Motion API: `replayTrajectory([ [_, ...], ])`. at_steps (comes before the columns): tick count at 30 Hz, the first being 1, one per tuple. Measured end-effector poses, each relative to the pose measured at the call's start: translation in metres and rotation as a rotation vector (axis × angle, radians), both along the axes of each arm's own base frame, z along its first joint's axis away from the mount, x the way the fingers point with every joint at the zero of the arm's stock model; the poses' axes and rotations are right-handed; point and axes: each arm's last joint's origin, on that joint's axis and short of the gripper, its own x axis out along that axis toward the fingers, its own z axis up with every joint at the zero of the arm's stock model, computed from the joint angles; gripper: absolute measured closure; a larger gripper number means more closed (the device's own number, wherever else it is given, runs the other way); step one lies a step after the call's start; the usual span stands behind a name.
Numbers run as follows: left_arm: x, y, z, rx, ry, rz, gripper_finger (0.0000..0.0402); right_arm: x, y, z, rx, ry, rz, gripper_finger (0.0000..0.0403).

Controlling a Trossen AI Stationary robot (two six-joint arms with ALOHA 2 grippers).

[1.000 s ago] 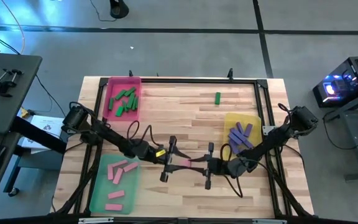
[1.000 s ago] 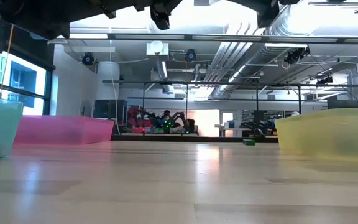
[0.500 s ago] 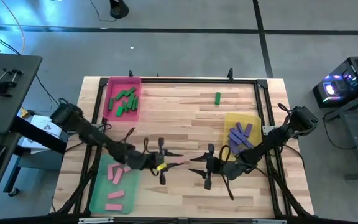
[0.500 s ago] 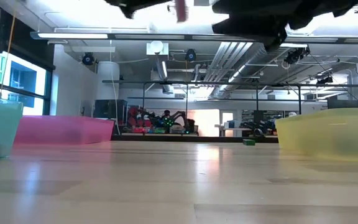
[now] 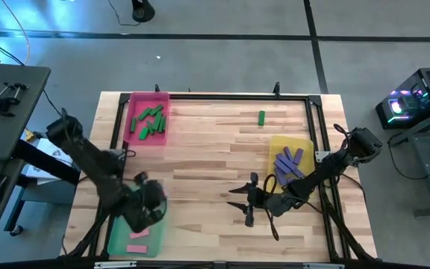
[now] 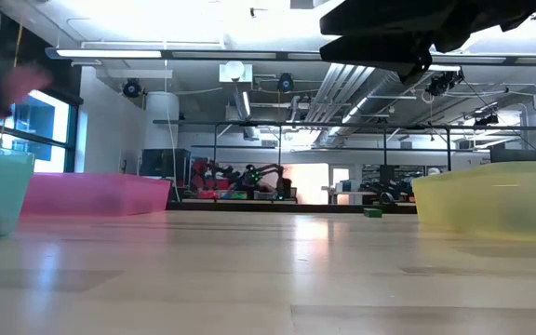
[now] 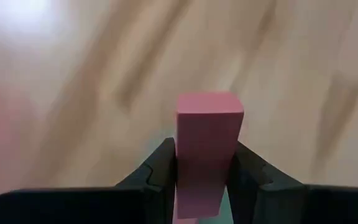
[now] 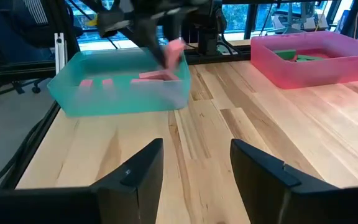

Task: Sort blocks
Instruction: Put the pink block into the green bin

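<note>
On the wooden bench [image 5: 215, 142], the translucent pink plastic tray [image 5: 149, 117] at the far left corner holds a heap of small green bars [image 5: 148, 122]. The translucent green plastic tray [image 5: 122, 240] at the near left corner holds several small pink bars [image 5: 137, 234], and the translucent yellow plastic tray [image 5: 293, 161] by the right edge holds small purple bars [image 5: 288, 164]. One lone green bar [image 5: 261, 117] lies on the bare wood near the far edge. The left pincer [image 5: 149, 203] hangs over the green tray; from above its load is hidden, but the left wrist view shows a flat pink bar [image 7: 206, 149] standing between its closed fingers [image 7: 248, 169], its end poking out past the tips. The right pincer [image 8: 192, 163], held well above the middle of the bench, has its fingers spread apart with nothing between them.
</note>
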Motion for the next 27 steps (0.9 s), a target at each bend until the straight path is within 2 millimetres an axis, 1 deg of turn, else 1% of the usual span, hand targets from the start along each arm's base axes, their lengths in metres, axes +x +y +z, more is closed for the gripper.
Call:
replayTrajectory([
  [3,-0.015,-0.016,-0.009,-0.135,0.087,0.075,0.0327,0.001,-0.001,0.000,0.000,0.000,-0.003,0.0231],
  [6,-0.022,-0.033,-0.019,-0.247,0.132,0.105,0.0327,0.002,-0.003,0.000,0.002,0.000,-0.012,0.0231],
  [10,-0.022,-0.053,-0.034,-0.365,0.193,0.124,0.0327,0.004,-0.007,0.000,0.010,-0.002,-0.028,0.0231],
  [13,-0.018,-0.060,-0.046,-0.411,0.259,0.129,0.0319,0.005,-0.009,0.000,0.011,-0.002,-0.035,0.0231],
  [16,-0.015,-0.063,-0.055,-0.401,0.279,0.139,0.0298,0.005,-0.010,0.000,0.010,-0.002,-0.036,0.0231],
  [19,-0.013,-0.060,-0.063,-0.366,0.304,0.158,0.0277,0.005,-0.009,0.000,0.009,-0.002,-0.035,0.0231],
  [24,-0.009,-0.052,-0.063,-0.350,0.349,0.184,0.0245,0.005,-0.009,0.000,0.008,-0.001,-0.035,0.0231],
  [27,-0.007,-0.047,-0.059,-0.340,0.372,0.163,0.0218,0.005,-0.009,0.000,0.008,-0.001,-0.035,0.0231],
])
